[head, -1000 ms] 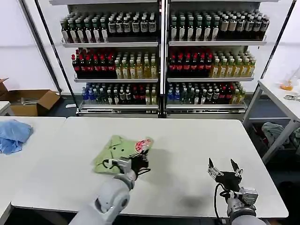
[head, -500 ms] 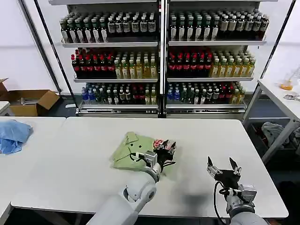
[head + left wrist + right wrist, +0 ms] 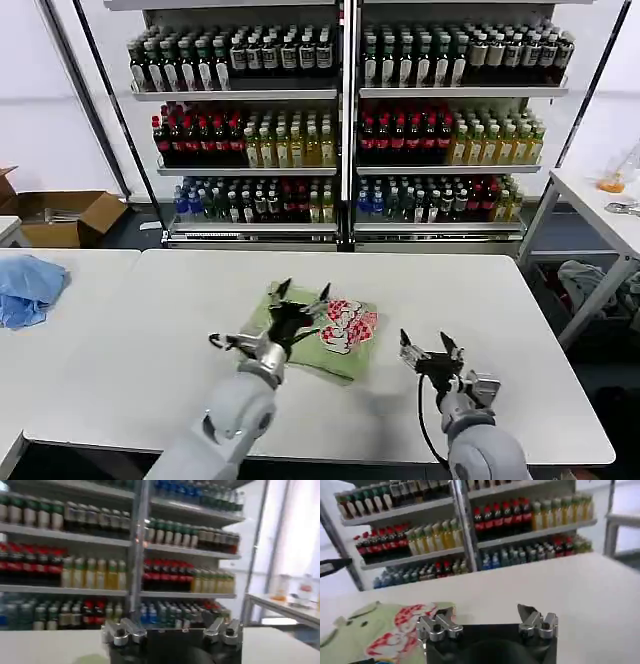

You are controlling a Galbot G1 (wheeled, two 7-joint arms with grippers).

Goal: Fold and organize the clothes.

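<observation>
While the light green polo shirt (image 3: 325, 335) lies folded into a compact bundle near the middle of the white counter (image 3: 470, 290), its red-and-white graphic (image 3: 346, 324) faces up on the side toward the robot's right. The left gripper (image 3: 302, 293) hangs high over the shirt's left part, its dark jaws spread wide and holding nothing; the left wrist view shows both fingertips (image 3: 121, 632) parted with bottle shelves beyond. The right gripper (image 3: 424, 345) sits low over bare counter just to the right of the shirt, apart from it, its jaws also spread wide and empty. In the right wrist view the shirt (image 3: 365, 630) lies just beside that gripper (image 3: 487, 622), graphic side nearest. A light blue cloth (image 3: 28, 288) rests on a neighbouring counter far to the left, and shelves of bottles (image 3: 340, 130) stand behind.
</observation>
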